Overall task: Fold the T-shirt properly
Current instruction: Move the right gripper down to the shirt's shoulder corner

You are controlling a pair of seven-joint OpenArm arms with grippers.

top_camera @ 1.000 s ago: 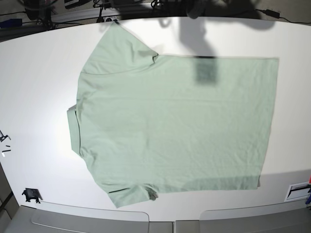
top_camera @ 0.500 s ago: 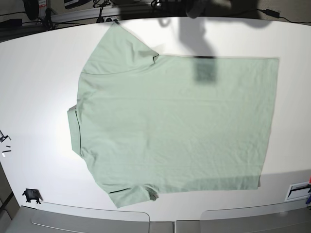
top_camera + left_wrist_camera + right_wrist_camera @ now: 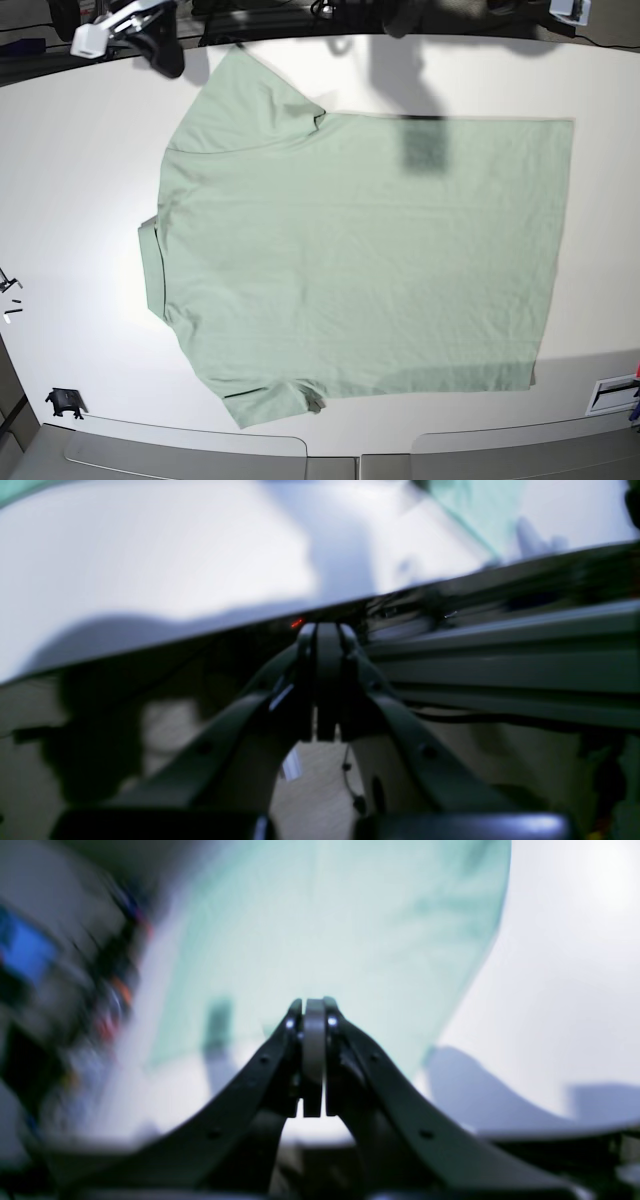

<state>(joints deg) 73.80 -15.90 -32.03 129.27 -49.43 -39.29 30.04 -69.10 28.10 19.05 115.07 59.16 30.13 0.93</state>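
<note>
The pale mint-green short-sleeved soft fabric T-shirt (image 3: 360,250) lies spread flat on the white counter (image 3: 70,180), smooth with only faint creases. Its collar end points toward the left of the base view, its straight hem toward the right, one sleeve up near the far edge and the other down near the front edge. No fold has been made in it as it lies.

The right claw (image 3: 314,1060) has its two dark fingers pressed together with nothing between them; in the right wrist view it hangs above the counter near the shirt's far sleeve, and the cloth there is blurred. In the base view that arm's white-and-black end shows at the upper left corner, just beside the sleeve. The left claw (image 3: 327,680) is likewise pressed together and empty, and it sits off the counter's edge, with only a small corner of green cloth visible in the distance.

To my eye this garment will be light and limp, with no stiffness to hold a shape: lift one point and the rest should drape and drag. It would likely slide easily on that smooth counter, so a pull from one side alone may skew it. I would judge the best holds to be at the edges, a sleeve tip or shoulder seam and the matching hem corner, pinched together by both claws so the fold line stays straight.
</note>
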